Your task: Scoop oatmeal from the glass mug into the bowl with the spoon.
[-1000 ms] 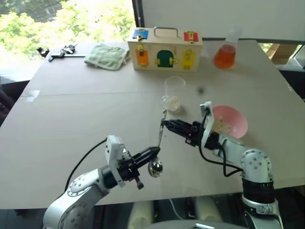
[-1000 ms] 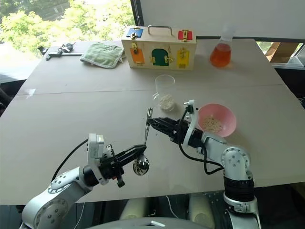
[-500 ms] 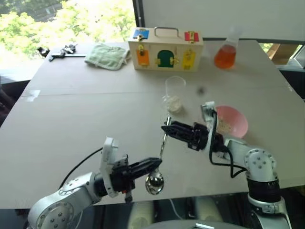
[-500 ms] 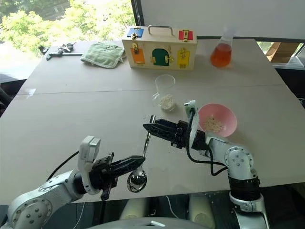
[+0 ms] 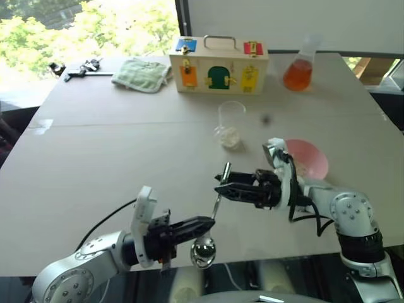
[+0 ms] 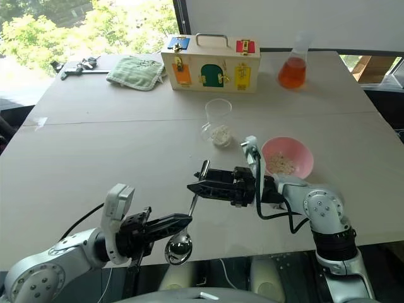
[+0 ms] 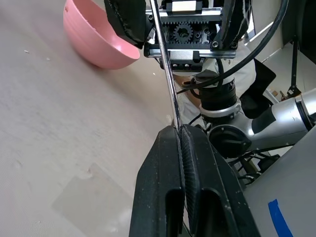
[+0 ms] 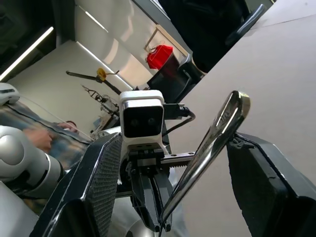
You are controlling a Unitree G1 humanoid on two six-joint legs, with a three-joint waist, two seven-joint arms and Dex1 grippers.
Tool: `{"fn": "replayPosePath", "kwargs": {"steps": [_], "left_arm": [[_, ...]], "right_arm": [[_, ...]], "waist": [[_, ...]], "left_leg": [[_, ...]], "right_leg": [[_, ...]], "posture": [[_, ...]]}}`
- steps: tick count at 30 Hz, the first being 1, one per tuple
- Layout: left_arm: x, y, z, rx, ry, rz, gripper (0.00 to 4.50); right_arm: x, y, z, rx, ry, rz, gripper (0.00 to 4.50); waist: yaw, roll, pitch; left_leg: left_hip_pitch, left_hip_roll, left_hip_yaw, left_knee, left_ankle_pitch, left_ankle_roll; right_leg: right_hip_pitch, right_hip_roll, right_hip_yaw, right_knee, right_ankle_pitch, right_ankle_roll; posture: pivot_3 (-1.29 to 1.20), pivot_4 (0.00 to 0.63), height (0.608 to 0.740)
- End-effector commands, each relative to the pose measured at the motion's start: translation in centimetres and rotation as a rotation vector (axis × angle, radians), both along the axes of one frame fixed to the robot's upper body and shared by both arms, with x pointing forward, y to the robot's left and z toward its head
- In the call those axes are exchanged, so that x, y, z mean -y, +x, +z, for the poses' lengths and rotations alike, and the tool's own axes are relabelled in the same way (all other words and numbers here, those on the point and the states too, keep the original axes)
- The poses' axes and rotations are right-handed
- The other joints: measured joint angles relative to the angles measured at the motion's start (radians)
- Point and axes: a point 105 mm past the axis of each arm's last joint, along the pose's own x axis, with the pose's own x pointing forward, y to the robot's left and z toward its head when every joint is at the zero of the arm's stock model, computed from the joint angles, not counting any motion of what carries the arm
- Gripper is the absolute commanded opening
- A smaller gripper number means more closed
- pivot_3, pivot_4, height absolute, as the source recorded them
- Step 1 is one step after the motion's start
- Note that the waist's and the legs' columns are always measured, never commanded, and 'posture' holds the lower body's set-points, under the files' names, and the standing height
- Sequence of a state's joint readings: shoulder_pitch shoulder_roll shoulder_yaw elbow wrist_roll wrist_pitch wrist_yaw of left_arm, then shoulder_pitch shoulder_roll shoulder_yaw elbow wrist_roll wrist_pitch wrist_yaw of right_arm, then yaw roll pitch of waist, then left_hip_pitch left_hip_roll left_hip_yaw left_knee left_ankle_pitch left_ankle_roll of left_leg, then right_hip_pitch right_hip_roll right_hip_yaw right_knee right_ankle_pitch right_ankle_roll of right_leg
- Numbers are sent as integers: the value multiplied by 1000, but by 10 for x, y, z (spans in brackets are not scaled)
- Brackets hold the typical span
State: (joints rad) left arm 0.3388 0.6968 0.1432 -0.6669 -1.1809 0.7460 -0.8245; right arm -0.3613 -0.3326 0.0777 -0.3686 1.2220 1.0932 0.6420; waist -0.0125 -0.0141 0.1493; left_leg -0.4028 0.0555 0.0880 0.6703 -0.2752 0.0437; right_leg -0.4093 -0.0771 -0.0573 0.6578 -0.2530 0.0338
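My left gripper (image 5: 201,223) is shut on the spoon (image 5: 216,201) just above its small shiny scoop (image 6: 178,249), low over the table's near edge; the thin handle (image 7: 165,64) rises away from it. My right gripper (image 6: 197,180) reaches in from the right, open, with the handle's upper end (image 8: 217,128) between its fingers and apart from both. The glass mug (image 5: 231,121) stands upright behind, with oatmeal (image 5: 230,136) in its bottom. The pink bowl (image 5: 312,159) sits to its right, behind my right wrist, with oatmeal (image 6: 281,165) inside.
At the table's far side stand a wooden latch box (image 5: 218,65) and a conical flask of orange liquid (image 5: 298,71). A green cloth (image 5: 142,74) and a metal tool (image 5: 82,68) lie far left. The table's front edge (image 5: 265,255) runs just under the grippers.
Both arms have drawn back toward the near edge, bringing the spoon with them. My right gripper has swung more level, and its fingers have gone from beside the handle's tip to either side of it.
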Motion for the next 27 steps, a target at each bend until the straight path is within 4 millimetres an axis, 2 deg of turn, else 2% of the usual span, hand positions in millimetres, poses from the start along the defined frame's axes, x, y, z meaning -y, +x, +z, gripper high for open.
{"fn": "replayPosePath", "kwargs": {"steps": [1, 4, 5, 6, 8, 13, 19, 25, 26, 27], "left_arm": [[7, -8, 8, 27, -20, -58, 66], [7, -8, 8, 25, -20, -63, 66], [7, -9, 8, 24, -19, -64, 24], [7, -9, 8, 22, -20, -65, 24], [7, -10, 7, 20, -19, -67, 0], [7, -10, 7, 20, -18, -73, 0], [4, -9, 5, 28, -5, -64, 0], [-13, 14, 9, 112, 27, 91, 0], [-14, 12, 11, 116, 28, 83, 662], [-15, 13, 12, 127, 41, 89, 995]], "right_arm": [[-3, -1, 6, 32, -2, 37, 3419], [-3, -1, 9, 33, 0, 55, 3419], [-2, -2, 9, 34, -1, 59, 3159], [-2, -1, 9, 34, -3, 62, 3159], [-1, -1, 10, 35, -5, 66, 2501], [-1, -1, 11, 36, 0, 70, 113], [-1, 0, 12, 38, 1, 57, 16], [7, 9, 13, 33, -17, -39, 16], [9, 10, 13, 30, -18, -54, 0], [10, 11, 13, 28, -20, -70, 0]], "waist": [[0, 0, 0], [0, 0, 0], [1, 0, 0], [1, 0, 0], [1, 0, 0], [1, 0, 0], [1, 0, 0], [1, 0, 0], [1, 0, 0], [2, 0, 1]], "left_leg": [[0, 0, 0, 0, 0, 0], [0, 0, 0, 0, 0, 0], [0, 0, 0, 0, 0, 0], [0, 0, 0, 0, 0, 0], [0, 0, 0, 0, 0, 0], [0, 0, 0, 0, 0, 0], [0, 0, 0, 0, 0, 0], [0, 0, 0, 0, 0, 0], [0, 0, 0, 0, 0, 0], [0, 0, 0, 0, 0, 0]], "right_leg": [[0, 0, 0, 0, 0, 0], [0, 0, 0, 0, 0, 0], [0, 0, 0, 0, 0, 0], [0, 0, 0, 0, 0, 0], [0, 0, 0, 0, 0, 0], [0, 0, 0, 0, 0, 0], [0, 0, 0, 0, 0, 0], [0, 0, 0, 0, 0, 0], [0, 0, 0, 0, 0, 0], [0, -1, 0, 0, 0, 0]], "posture": [[0, 150, 740], [0, 150, 740], [0, 150, 740], [0, 150, 740], [0, 150, 740], [0, 150, 740], [0, 150, 740], [0, 150, 740], [0, 150, 740], [0, 150, 740]]}}
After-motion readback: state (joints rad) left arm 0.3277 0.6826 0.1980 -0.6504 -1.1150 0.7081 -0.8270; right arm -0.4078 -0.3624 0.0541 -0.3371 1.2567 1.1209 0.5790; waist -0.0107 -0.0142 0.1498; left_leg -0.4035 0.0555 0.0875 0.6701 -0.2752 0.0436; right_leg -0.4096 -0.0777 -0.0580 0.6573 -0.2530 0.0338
